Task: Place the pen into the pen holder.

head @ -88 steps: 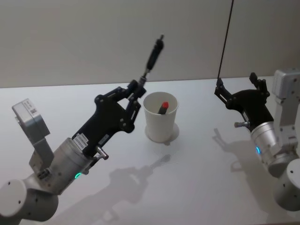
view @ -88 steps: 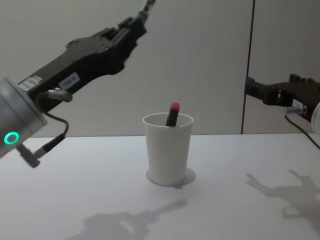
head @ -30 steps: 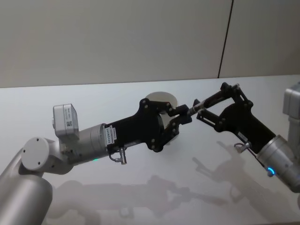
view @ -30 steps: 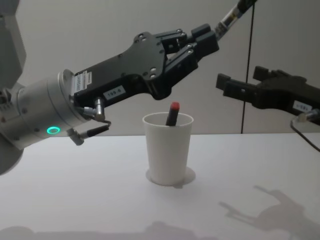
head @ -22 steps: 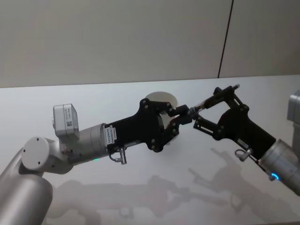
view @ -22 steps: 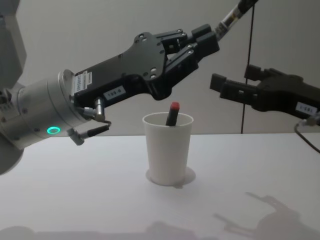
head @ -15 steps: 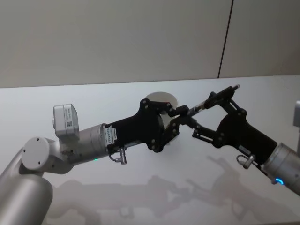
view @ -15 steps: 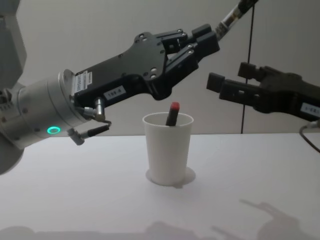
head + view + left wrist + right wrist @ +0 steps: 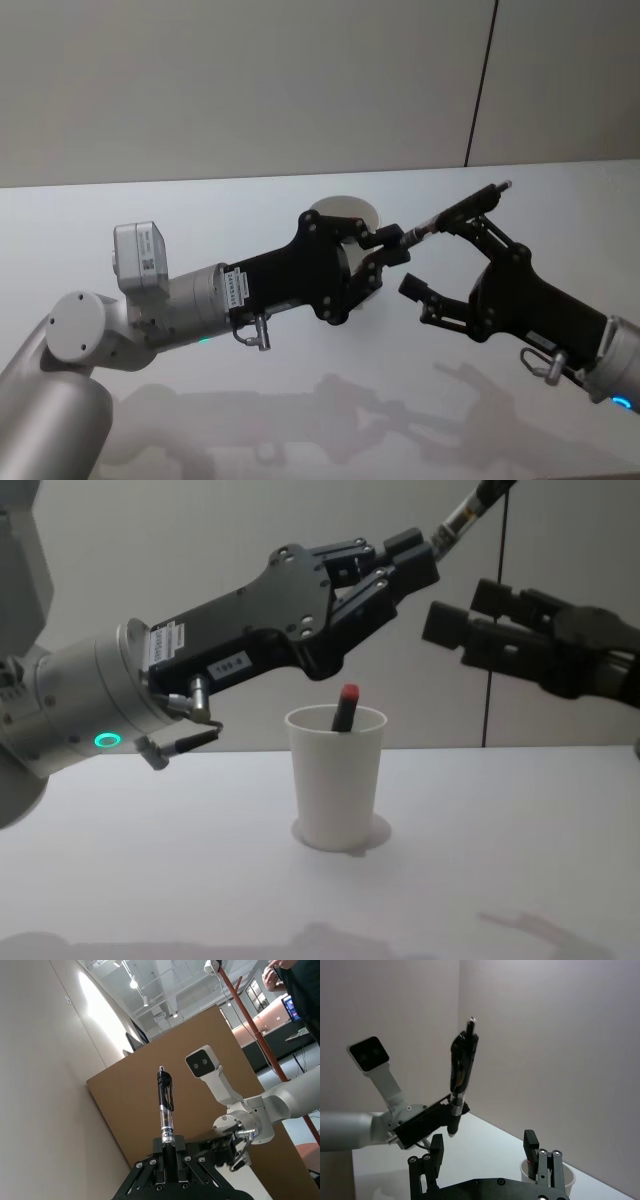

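— Entry one, the left arm?
— Left gripper [image 9: 397,243], black, on a grey arm reaching in over the white table [image 9: 150,880]. Its jaws are clamped on one end of the slim black pen [image 9: 455,210] with a clear barrel section. The rest of the pen sticks out past the fingertips, slanting up and to the right. Gripper and pen are placed as they were half a second ago.

— Where is the pen relative to the holder?
— It is in the air, above and to the right of the pen holder [image 9: 337,780], not inside it. The holder is a plain white tapered paper cup with a rolled rim, upright on the table and unmoved. It holds one item: a dark red-capped marker [image 9: 345,708], leaning against the rim.

— Entry two, the right arm?
— Right gripper [image 9: 440,252], black, jaws wide apart and closed on nothing, close by the free length of the pen.
- **Change, head view:** its body sits lower and farther right than half a second ago.
- **Change, chest view:** the fingers stand higher than before.
- **Contact, head view:** one finger runs alongside the pen, and I cannot tell whether they touch.
- **Contact, right wrist view:** the pen stands beyond the two fingers, apart from both.
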`<action>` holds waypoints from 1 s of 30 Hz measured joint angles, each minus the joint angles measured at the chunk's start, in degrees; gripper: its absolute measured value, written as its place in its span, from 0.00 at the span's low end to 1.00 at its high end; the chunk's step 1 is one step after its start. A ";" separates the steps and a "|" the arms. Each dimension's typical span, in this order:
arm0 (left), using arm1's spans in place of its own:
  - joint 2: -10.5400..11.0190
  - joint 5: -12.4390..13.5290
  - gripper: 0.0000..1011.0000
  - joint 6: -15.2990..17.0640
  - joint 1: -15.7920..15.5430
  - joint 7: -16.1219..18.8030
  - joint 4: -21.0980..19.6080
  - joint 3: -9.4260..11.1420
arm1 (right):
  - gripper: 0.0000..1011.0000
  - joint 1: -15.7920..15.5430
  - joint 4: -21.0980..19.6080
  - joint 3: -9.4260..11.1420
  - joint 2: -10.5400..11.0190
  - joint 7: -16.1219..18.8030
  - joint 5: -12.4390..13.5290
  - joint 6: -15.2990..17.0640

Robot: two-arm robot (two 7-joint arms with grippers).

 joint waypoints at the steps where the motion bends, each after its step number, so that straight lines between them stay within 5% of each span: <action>1: 0.00 0.00 0.14 0.00 0.00 -0.01 0.00 0.00 | 0.99 -0.06 -0.01 0.09 0.21 0.84 0.79 -0.25; 16: 0.00 0.00 0.14 0.01 0.00 -0.02 0.00 0.00 | 0.99 -0.47 0.31 0.72 1.56 7.82 9.90 -2.77; 30: 0.00 0.00 0.14 0.01 -0.01 -0.02 0.00 0.00 | 0.99 0.13 1.03 -0.04 0.96 9.24 13.88 -3.14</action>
